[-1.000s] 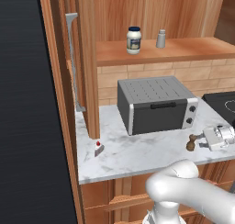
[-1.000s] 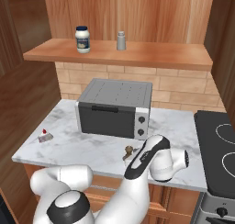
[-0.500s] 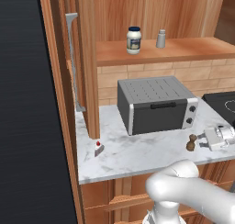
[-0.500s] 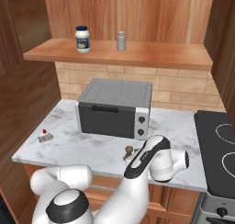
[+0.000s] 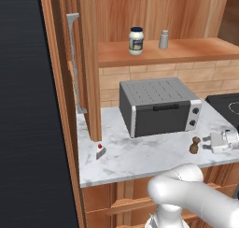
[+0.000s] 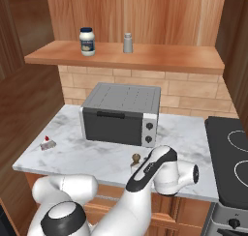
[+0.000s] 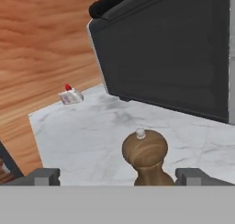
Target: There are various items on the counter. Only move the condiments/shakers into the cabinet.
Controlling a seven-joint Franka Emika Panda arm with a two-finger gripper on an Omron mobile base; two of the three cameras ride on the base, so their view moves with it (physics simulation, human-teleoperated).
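- Your jaws (image 7: 117,176) stand wide and hold nothing; the mill (image 7: 145,156) stands upright between the two tips, apart from both; in the left base view the mill (image 5: 194,145) stands near the desk's (image 5: 140,159) front edge, in front of the toaster oven's right end.
- You risk a topple; the mill is tall on a narrow foot, so one tip arriving before the other would likely push it over, and it could roll off the near edge.
- You risk a slip; its bulbous head tapers to a waist, so a close high on the curve may squeeze it out upward or downward; a grip lower, at the waist, looks safer to me.
- You risk a knock on the lift; the oven stands close behind the mill, and the shelf (image 6: 145,61) overhangs it, so a steep rise could clip either.
- On the shelf the jar (image 6: 87,41) and the shaker (image 6: 128,42) already stand, a little apart; setting the mill down too near them could bump one off; the bare stretch to the right looks roomier.
- Leave the wedge (image 5: 100,150) where it lies, well apart at the desk's left end; it is no condiment.
- The desk is marbled stone over wooden drawers; brick tiling backs it, wood panels back the shelf, and a stove (image 6: 232,157) adjoins on the right.
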